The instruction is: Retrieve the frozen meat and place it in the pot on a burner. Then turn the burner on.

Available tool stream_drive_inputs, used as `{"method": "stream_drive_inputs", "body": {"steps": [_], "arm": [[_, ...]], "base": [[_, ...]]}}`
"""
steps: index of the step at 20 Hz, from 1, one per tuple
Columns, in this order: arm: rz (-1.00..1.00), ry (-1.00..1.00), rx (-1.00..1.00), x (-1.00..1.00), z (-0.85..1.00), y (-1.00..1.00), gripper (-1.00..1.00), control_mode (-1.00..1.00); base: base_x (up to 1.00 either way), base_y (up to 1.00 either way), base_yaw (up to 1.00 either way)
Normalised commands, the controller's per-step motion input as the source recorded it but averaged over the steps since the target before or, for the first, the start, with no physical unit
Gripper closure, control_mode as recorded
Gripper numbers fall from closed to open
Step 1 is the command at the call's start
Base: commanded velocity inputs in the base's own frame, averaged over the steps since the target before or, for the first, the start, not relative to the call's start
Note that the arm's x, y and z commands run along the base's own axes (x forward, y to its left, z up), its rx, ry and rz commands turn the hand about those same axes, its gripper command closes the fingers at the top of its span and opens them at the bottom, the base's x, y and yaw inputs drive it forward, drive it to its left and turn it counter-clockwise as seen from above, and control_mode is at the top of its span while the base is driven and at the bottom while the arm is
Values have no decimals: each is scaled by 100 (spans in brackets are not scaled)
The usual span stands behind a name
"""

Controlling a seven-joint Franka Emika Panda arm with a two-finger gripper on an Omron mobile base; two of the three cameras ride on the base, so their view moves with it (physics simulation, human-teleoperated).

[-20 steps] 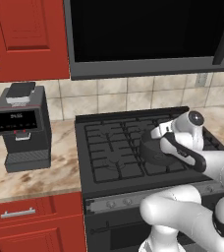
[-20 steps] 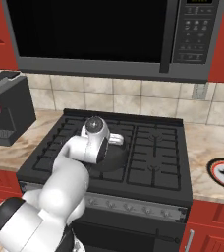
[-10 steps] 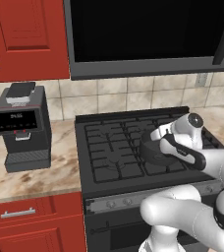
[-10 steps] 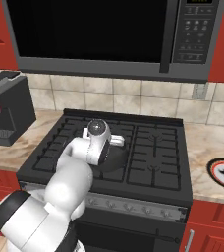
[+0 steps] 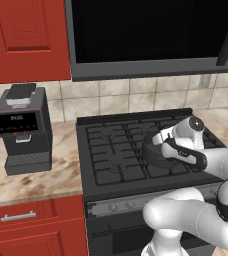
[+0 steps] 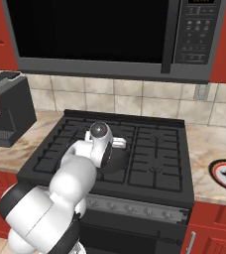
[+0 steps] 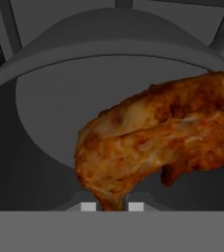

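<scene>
Behind, red cabinets and black gas stove (image 6: 154, 163). Hanging over round shallow dark grey metal pot (image 7: 50, 113) on near middle burner, claw (image 7: 112, 205) pinching reddish-brown frozen meat lump (image 7: 153, 142). Lowering inside the rim, centring, then parting the tips gently.

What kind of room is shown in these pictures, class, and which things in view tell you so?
A home kitchen, computer-rendered. A black gas stove with cast-iron grates sits under a built-in microwave, a coffee machine stands on the marble counter, and red cabinets line the wall.
</scene>
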Motion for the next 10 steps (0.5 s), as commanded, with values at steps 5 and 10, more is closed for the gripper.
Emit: {"method": "stream_drive_inputs", "body": {"steps": [5, 10], "arm": [[2, 0, 0, 0, -4, 0, 100, -100], [0, 0, 0, 0, 0, 0, -100, -100]], "base": [[0, 0, 0], [0, 0, 0]]}}
